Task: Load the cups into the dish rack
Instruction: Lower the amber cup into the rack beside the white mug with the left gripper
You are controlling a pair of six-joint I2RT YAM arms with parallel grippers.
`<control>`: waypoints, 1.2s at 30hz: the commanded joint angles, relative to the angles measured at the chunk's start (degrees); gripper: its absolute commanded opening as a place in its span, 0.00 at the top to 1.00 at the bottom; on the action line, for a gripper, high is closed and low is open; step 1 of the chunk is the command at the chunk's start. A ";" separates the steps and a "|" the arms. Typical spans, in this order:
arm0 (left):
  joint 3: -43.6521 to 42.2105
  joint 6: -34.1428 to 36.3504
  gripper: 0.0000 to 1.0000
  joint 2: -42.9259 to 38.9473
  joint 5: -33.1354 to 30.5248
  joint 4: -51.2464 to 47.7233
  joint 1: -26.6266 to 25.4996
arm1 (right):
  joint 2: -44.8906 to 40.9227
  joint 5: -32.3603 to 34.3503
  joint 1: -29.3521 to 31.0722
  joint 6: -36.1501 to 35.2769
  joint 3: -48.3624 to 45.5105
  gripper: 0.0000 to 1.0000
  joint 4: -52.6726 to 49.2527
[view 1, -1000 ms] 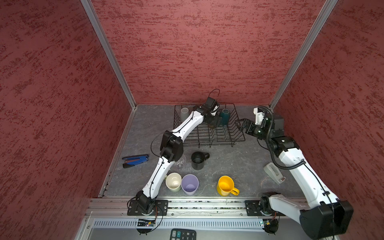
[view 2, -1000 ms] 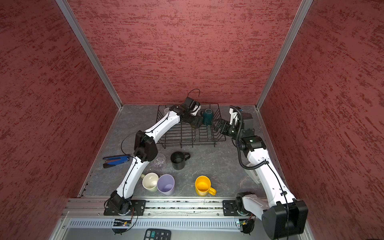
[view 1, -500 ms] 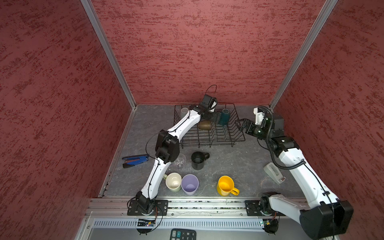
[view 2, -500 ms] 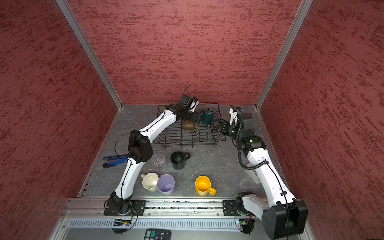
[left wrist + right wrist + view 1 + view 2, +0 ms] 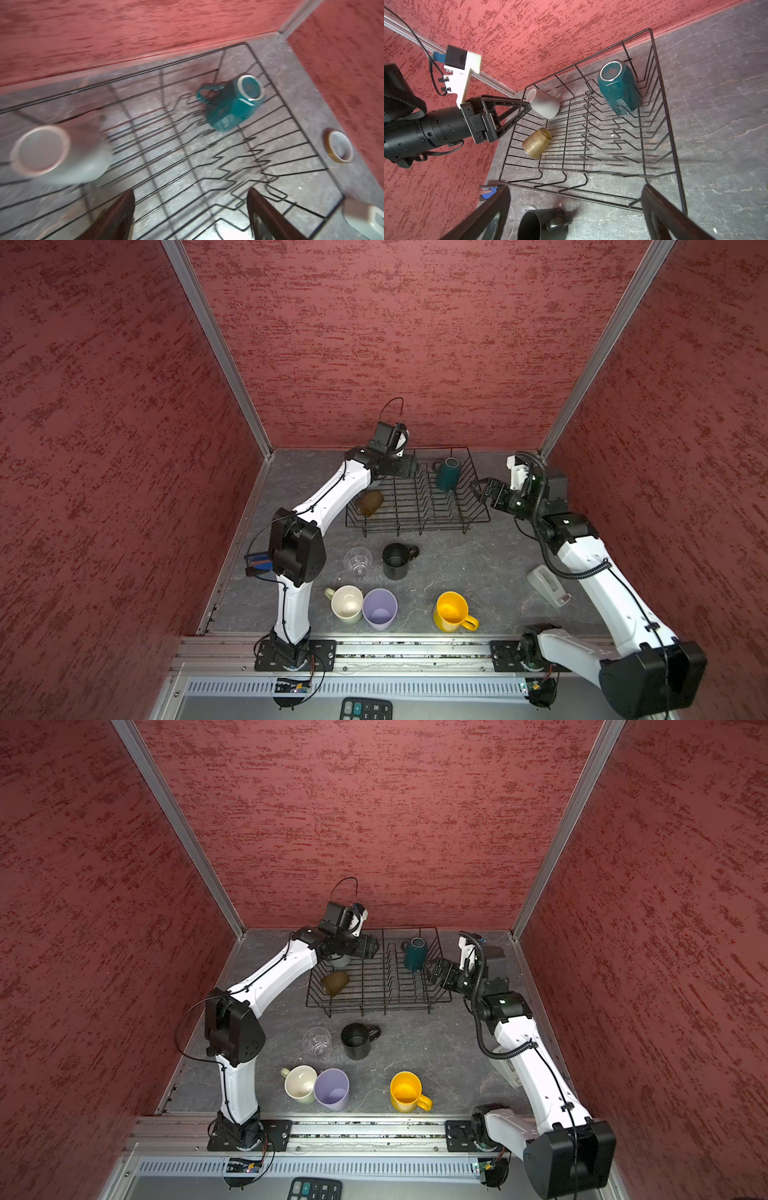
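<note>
A black wire dish rack (image 5: 415,526) sits toward the far edge of the grey surface (image 5: 457,568), seen from above in both top views. Three cups are in it. A teal mug (image 5: 448,475) stands upside down near the rack's far right corner. A grey mug (image 5: 544,104) rests base up and tilted in the far left corner; it is blurred in the left wrist view. A brown mug (image 5: 369,502) lies on its side by the rack's left end, nearer the front rim.

The left gripper (image 5: 190,190) hovers over the far left part of the rack, just beside the grey mug. Its jaws stand wide apart with only rack wires between them, and it holds nothing. In the right wrist view one fingertip (image 5: 521,103) sits close against the grey mug; whether it touches cannot be told. The right gripper (image 5: 575,187) is just outside the rack's right end, jaws fully spread and empty.

Five cups stand upright on the surface in front of the rack. A clear glass (image 5: 357,562) and a black mug (image 5: 397,562) are side by side near the rack's front rim. Along the near edge a pale-green mug (image 5: 347,603) sits right beside a lilac tumbler (image 5: 379,609), with a yellow mug (image 5: 451,611) apart to the right. A grey tape dispenser (image 5: 546,585) lies near the right edge
</note>
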 commanded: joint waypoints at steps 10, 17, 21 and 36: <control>-12.41 5.11 0.20 -9.90 -11.69 -7.77 -0.63 | 1.11 0.95 -0.24 -2.31 1.27 0.02 -2.14; -11.77 9.58 0.14 -6.72 -15.69 -10.17 0.36 | 1.13 -0.22 -0.28 -1.96 1.49 0.02 -1.92; -9.81 10.17 0.14 -3.32 -12.66 -11.65 0.81 | 0.79 -0.27 -0.29 -1.69 1.43 0.02 -1.92; -3.92 8.69 0.15 6.65 -12.51 -18.51 2.53 | 1.89 -0.55 -0.24 -1.79 1.67 0.02 -1.57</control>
